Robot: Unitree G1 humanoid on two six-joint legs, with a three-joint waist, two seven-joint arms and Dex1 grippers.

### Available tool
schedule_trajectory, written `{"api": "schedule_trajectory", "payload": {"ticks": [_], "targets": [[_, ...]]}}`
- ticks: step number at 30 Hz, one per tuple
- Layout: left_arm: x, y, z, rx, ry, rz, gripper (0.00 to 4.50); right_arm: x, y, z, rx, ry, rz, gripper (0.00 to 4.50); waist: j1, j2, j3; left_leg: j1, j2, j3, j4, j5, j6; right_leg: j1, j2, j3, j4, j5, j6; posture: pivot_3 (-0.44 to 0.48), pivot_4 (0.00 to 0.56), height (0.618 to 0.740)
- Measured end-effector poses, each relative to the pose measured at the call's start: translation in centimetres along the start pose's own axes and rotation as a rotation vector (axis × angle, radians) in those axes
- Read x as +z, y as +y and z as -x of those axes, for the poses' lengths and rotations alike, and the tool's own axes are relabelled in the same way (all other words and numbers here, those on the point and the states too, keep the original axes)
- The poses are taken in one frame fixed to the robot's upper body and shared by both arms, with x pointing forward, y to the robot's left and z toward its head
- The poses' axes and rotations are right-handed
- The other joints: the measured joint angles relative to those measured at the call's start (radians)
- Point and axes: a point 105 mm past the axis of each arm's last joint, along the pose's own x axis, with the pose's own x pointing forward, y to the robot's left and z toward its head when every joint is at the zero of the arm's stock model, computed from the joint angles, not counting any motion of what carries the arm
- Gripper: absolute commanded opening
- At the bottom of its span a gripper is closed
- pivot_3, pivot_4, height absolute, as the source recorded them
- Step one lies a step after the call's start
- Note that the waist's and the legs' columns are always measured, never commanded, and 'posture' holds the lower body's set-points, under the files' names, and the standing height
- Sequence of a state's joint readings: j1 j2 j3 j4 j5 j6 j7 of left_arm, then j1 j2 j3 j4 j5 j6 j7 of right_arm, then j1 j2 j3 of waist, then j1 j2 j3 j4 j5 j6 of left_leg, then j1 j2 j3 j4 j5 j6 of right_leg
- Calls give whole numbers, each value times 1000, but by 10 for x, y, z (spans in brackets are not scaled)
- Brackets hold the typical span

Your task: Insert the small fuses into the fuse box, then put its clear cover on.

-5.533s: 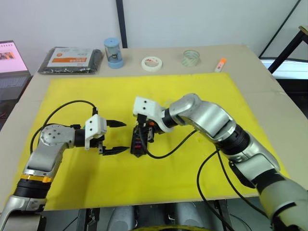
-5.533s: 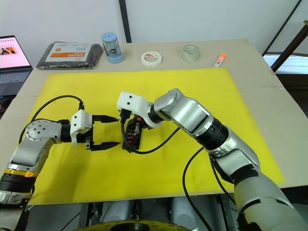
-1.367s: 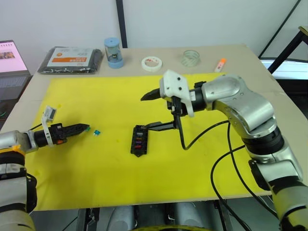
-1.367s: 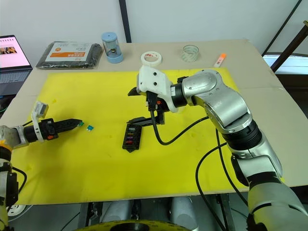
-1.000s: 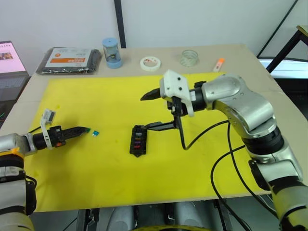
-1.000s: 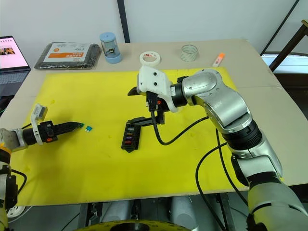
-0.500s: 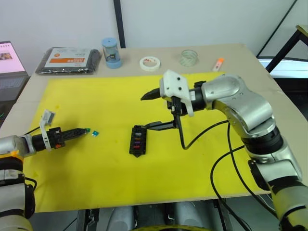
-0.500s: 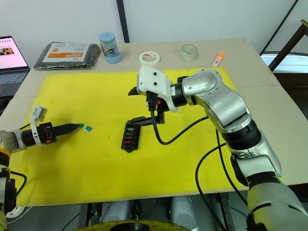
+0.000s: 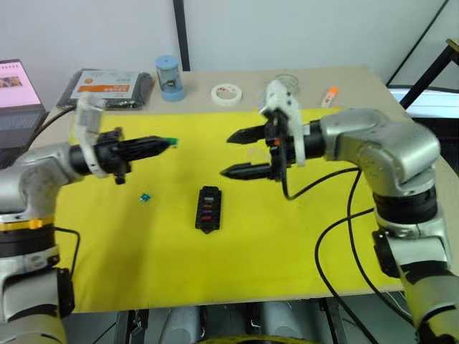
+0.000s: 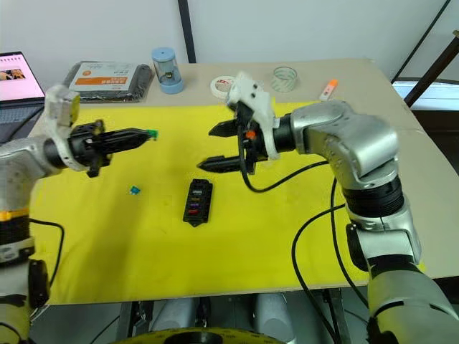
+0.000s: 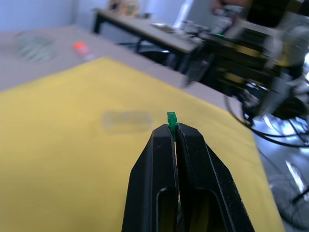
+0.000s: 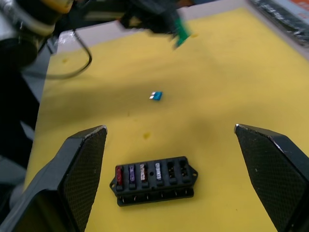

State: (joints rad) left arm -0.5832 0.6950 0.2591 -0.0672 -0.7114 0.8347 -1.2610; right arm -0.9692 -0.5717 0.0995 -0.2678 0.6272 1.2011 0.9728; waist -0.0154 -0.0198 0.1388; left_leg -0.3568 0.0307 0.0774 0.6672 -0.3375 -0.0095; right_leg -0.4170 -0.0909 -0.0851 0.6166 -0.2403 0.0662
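Observation:
The black fuse box (image 9: pixel 208 209) lies on the yellow mat (image 9: pixel 287 236). In the right wrist view the fuse box (image 12: pixel 155 180) holds red, purple, pale and white fuses in its row, and two end slots look dark. My left gripper (image 9: pixel 161 144) hangs above the mat, left of the box, shut on a green fuse (image 11: pixel 171 119). A teal fuse (image 9: pixel 145 196) lies loose on the mat below it. My right gripper (image 9: pixel 231 154) hovers open and empty behind the box. The clear cover (image 11: pixel 128 121) lies faintly on the mat.
Along the table's back edge stand a black packet with an orange label (image 9: pixel 107 87), a blue cylinder (image 9: pixel 168 77), a white tape roll (image 9: pixel 226 94), a clear tape roll (image 9: pixel 281 84) and an orange marker (image 9: pixel 329 94). A laptop (image 9: pixel 18 93) sits far left.
My left arm has lifted off the mat and swung toward the middle with the green fuse pinched. My right gripper has risen and drawn back from the box. The teal fuse stays put.

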Motion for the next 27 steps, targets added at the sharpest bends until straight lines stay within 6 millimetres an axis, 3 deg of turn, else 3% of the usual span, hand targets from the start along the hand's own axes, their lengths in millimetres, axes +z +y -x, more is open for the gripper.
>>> {"api": "schedule_trajectory", "payload": {"ticks": [6,9,12,14,23,27], "targets": [[7,-29,-41,-146,-40,-104,39,19,9,22,59,-48,-181,4500,2,0,0,1,1,-1,0,0,0,1,3,0,0,0,0,0,150,740],[9,-36,-46,-182,-36,-118,39,18,12,26,70,-38,-226,4500,2,0,0,1,1,-1,0,0,0,1,3,0,-1,0,0,0,150,740],[9,-39,-52,-208,-32,-122,0,17,15,26,76,-24,-249,3916,3,0,0,0,1,-1,0,0,0,1,3,0,-1,0,0,0,150,740],[11,-42,-55,-222,-43,-125,0,20,16,27,77,-28,-251,3279,3,0,0,0,1,-1,0,0,0,1,3,0,-1,0,0,0,150,740],[10,-41,-60,-217,-40,-133,0,20,18,26,75,-23,-248,3279,3,0,0,0,0,-1,0,0,0,1,3,0,-2,0,0,0,150,740],[9,-41,-61,-217,-37,-131,0,20,18,25,68,-21,-247,2370,3,0,0,0,0,-1,0,0,0,1,3,0,-2,0,0,0,150,740]]}}
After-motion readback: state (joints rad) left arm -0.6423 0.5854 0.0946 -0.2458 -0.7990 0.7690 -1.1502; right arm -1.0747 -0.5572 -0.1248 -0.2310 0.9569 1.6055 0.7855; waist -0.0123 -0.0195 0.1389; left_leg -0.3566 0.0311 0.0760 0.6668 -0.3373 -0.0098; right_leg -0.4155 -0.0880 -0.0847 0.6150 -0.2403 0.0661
